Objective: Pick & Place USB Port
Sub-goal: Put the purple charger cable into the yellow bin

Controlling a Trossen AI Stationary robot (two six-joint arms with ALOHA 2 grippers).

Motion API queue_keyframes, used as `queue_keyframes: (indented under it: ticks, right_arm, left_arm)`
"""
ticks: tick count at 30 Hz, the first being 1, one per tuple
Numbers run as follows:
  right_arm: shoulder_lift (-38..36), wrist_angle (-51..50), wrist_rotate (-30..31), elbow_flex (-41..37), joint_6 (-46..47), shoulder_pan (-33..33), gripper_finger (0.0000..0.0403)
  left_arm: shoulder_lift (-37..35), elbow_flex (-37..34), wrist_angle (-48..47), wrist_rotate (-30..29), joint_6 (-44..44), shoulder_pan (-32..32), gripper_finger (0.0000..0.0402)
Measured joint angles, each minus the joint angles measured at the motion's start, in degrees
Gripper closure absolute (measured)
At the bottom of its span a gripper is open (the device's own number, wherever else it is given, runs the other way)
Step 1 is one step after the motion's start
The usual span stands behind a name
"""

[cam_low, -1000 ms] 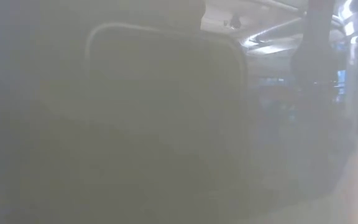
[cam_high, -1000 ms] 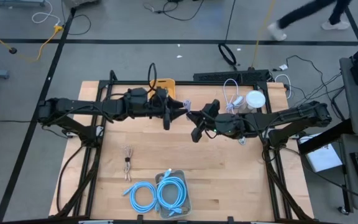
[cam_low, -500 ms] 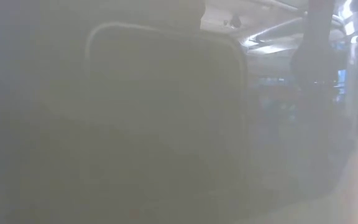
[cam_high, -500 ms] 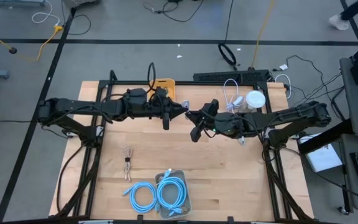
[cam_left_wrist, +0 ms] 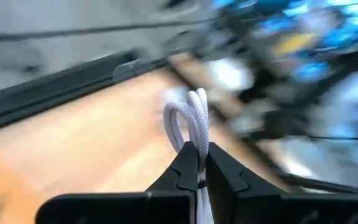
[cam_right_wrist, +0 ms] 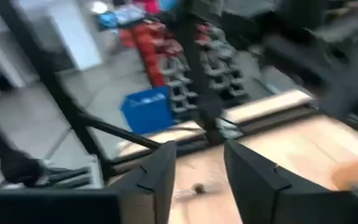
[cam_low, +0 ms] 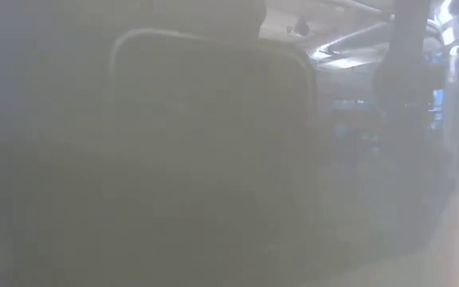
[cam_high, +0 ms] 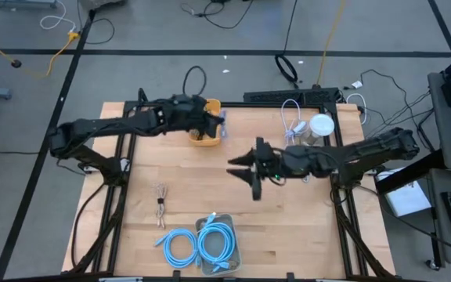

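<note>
A white looped USB cable [cam_left_wrist: 191,118] sticks out past the fingertips of my left gripper [cam_left_wrist: 197,152], which is shut on it. In the high view my left gripper [cam_high: 218,125] hangs over a yellow bowl [cam_high: 203,139] at the table's far side, left of middle. My right gripper [cam_high: 241,170] stands open near the table's middle. Nothing is between its fingers [cam_right_wrist: 197,155]. The low view shows only grey haze. My left gripper pinches the white cable bundle between its two fingers, just below the loop ends [cam_left_wrist: 195,138]. Several strands run side by side through the hold. The loops stick out beyond the fingertips, lifted clear of the table.
Two blue coiled cables [cam_high: 182,247] lie at the near edge, one of them in a clear tray [cam_high: 219,239]. A small light cable [cam_high: 160,205] lies left of middle. A white cable [cam_high: 291,117] and a white round container [cam_high: 321,125] stand at the far right.
The grippers met at the table's middle, where my left gripper shut on the white cable and my right gripper opened and let go. My left gripper then carried the cable toward the far left, over the yellow bowl. My right gripper drew back toward the near edge.
</note>
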Motion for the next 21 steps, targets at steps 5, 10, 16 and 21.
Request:
queue_keyframes:
  ticks: [5, 10, 16, 21]
  right_arm:
    - [0.3, 4.8, 1.6, -0.2, -3.5, 1.2, 0.0237]
    - [-0.2, 5.8, 0.7, -0.1, -3.0, 1.5, 0.0217]
    - [-0.7, 5.8, 1.3, -0.1, -3.3, 1.7, 0.0216]
    - [-0.7, 6.6, 1.5, -0.1, -3.5, 1.8, 0.0221]
  left_arm:
    - [-0.3, 0.4, -3.0, 4.2, -0.5, 4.4, 0.0392]
    - [-0.1, 0.1, -7.5, 3.9, -1.8, 8.4, 0.0392]
    - [0.0, 0.1, -16.8, 1.0, -1.7, 12.8, 0.0392]
    - [2.1, 0.1, -22.3, -0.4, 0.3, 15.0, 0.0392]
